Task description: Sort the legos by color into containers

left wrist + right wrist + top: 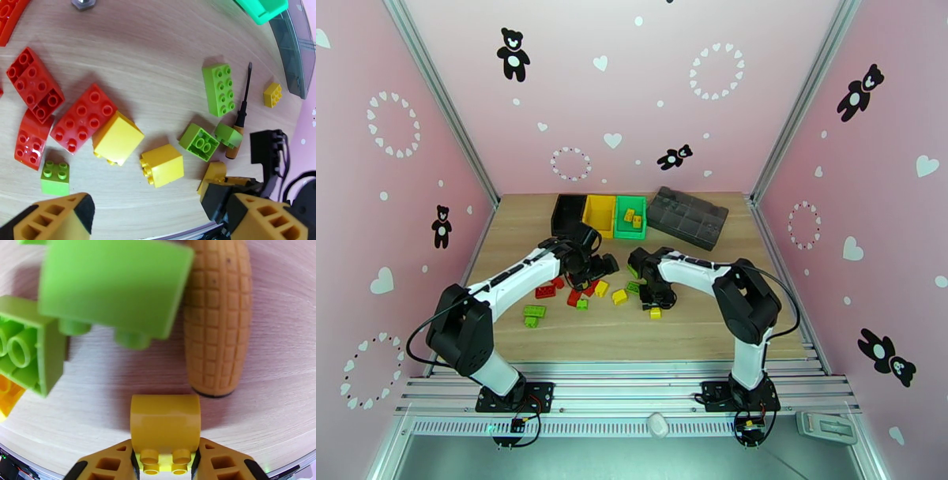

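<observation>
Nearest the lens: yellow brick (pixel 165 421), clamped between the fingers of the right hand (pixel 166 463), studs toward the wrist, smooth glossy face up. Just beyond on the tabletop (pixel 256 417), green brick (pixel 110 283) tipped on its side, next to the orange screwdriver handle (pixel 215 319). Left hand (pixel 160 215) spread wide, holding nothing, above the loose legos (pixel 118 138) near the middle of the tabletop: red, yellow and green, studded, several lying on their sides. Probably light, rigid, hard plastic, slick on the smooth faces. Best pinched across two flat opposite sides, clear of the studs. Along the far edge, black bin (pixel 569 211), yellow bin (pixel 598 213) and green bin (pixel 619 230) side by side, with yellow pieces already in the green one.
</observation>
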`<state>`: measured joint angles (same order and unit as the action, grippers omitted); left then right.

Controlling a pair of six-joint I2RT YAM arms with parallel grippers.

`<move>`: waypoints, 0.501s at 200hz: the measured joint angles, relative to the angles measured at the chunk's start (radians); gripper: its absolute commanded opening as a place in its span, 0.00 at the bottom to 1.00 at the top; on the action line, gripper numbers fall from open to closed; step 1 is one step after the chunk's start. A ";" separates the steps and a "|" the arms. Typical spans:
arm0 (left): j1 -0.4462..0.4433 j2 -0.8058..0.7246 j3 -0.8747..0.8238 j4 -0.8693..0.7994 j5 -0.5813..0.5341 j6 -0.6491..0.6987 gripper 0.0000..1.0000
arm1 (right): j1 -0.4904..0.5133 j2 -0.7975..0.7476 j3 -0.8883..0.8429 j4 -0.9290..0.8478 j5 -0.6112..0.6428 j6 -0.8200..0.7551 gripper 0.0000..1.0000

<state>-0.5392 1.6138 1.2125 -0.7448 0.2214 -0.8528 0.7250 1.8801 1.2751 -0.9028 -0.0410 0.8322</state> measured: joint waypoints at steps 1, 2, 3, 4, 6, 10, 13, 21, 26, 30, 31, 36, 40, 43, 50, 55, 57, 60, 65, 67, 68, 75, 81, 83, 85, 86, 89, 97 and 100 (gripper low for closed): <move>0.000 0.000 0.000 0.001 -0.001 0.000 0.98 | 0.000 -0.003 0.001 0.000 -0.002 0.000 0.30; 0.000 0.000 0.000 0.001 -0.002 0.000 0.98 | 0.000 -0.004 0.002 0.000 -0.003 0.000 0.30; 0.000 0.000 0.000 0.002 -0.002 0.000 0.98 | 0.000 -0.005 0.002 0.000 -0.003 0.000 0.30; 0.000 0.000 0.000 0.003 -0.002 0.000 0.98 | -0.001 -0.008 0.003 0.001 -0.004 0.000 0.30; 0.000 0.000 0.000 0.005 -0.002 0.003 0.98 | -0.002 -0.012 0.005 0.001 -0.007 0.000 0.30; 0.000 0.000 0.000 0.009 -0.003 0.002 0.98 | -0.003 -0.018 0.008 0.001 -0.010 0.000 0.29; 0.000 -0.001 0.000 0.013 -0.003 0.003 0.98 | -0.006 -0.024 0.011 0.002 -0.015 0.000 0.29; 0.003 -0.002 0.000 0.024 -0.005 0.005 0.98 | -0.012 -0.040 0.021 0.008 -0.028 0.002 0.29; 0.006 -0.004 0.001 0.028 -0.003 0.006 0.98 | -0.019 -0.050 0.029 0.013 -0.041 0.003 0.28; 0.008 -0.004 0.003 0.029 0.000 0.006 0.98 | -0.023 -0.055 0.035 0.017 -0.047 0.003 0.28; 0.009 -0.004 0.004 0.028 0.001 0.006 0.98 | -0.026 -0.058 0.038 0.020 -0.052 0.004 0.28; 0.016 -0.004 0.011 0.026 0.009 0.006 0.97 | -0.034 -0.063 0.047 0.027 -0.063 0.006 0.28; 0.026 -0.002 0.018 0.023 0.018 0.006 0.97 | -0.041 -0.067 0.053 0.033 -0.075 0.007 0.28; 0.032 -0.001 0.025 0.020 0.026 0.006 0.97 | -0.048 -0.069 0.060 0.041 -0.084 0.007 0.28; 0.053 0.005 0.043 0.021 0.046 0.003 0.96 | -0.064 -0.071 0.075 0.055 -0.106 0.010 0.27; 0.067 0.009 0.054 0.028 0.061 0.002 0.97 | -0.076 -0.071 0.086 0.067 -0.121 0.014 0.27; 0.074 0.011 0.058 0.031 0.066 0.002 0.97 | -0.080 -0.071 0.089 0.070 -0.126 0.014 0.27; 0.083 0.014 0.064 0.036 0.074 0.002 0.98 | -0.088 -0.071 0.096 0.079 -0.135 0.017 0.27; 0.098 0.020 0.076 0.045 0.088 0.000 0.98 | -0.101 -0.069 0.108 0.090 -0.151 0.021 0.27; 0.104 0.023 0.080 0.047 0.093 0.000 0.99 | -0.108 -0.068 0.114 0.092 -0.156 0.021 0.27; 0.106 0.023 0.082 0.048 0.095 -0.001 0.98 | -0.111 -0.067 0.119 0.093 -0.163 0.023 0.27; 0.124 0.036 0.103 0.053 0.109 -0.002 0.98 | -0.130 -0.061 0.146 0.102 -0.184 0.029 0.27; 0.135 0.048 0.123 0.055 0.119 -0.001 0.98 | -0.144 -0.050 0.173 0.111 -0.202 0.033 0.27; 0.138 0.053 0.131 0.057 0.122 -0.001 0.99 | -0.150 -0.047 0.185 0.113 -0.206 0.036 0.27; 0.140 0.058 0.140 0.058 0.125 -0.001 0.98 | -0.154 -0.041 0.196 0.119 -0.214 0.038 0.27; 0.142 0.059 0.142 0.058 0.126 0.000 0.98 | -0.156 -0.039 0.200 0.120 -0.216 0.040 0.27; 0.145 0.068 0.158 0.058 0.135 -0.002 0.99 | -0.163 -0.031 0.216 0.126 -0.225 0.044 0.27; 0.151 0.088 0.195 0.058 0.146 -0.002 0.98 | -0.183 -0.005 0.265 0.146 -0.246 0.055 0.27; 0.154 0.098 0.212 0.060 0.154 -0.001 0.99 | -0.188 0.006 0.282 0.153 -0.256 0.060 0.27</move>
<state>-0.3855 1.7123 1.4250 -0.6846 0.3756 -0.8539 0.5369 1.8866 1.5570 -0.7494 -0.2974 0.8921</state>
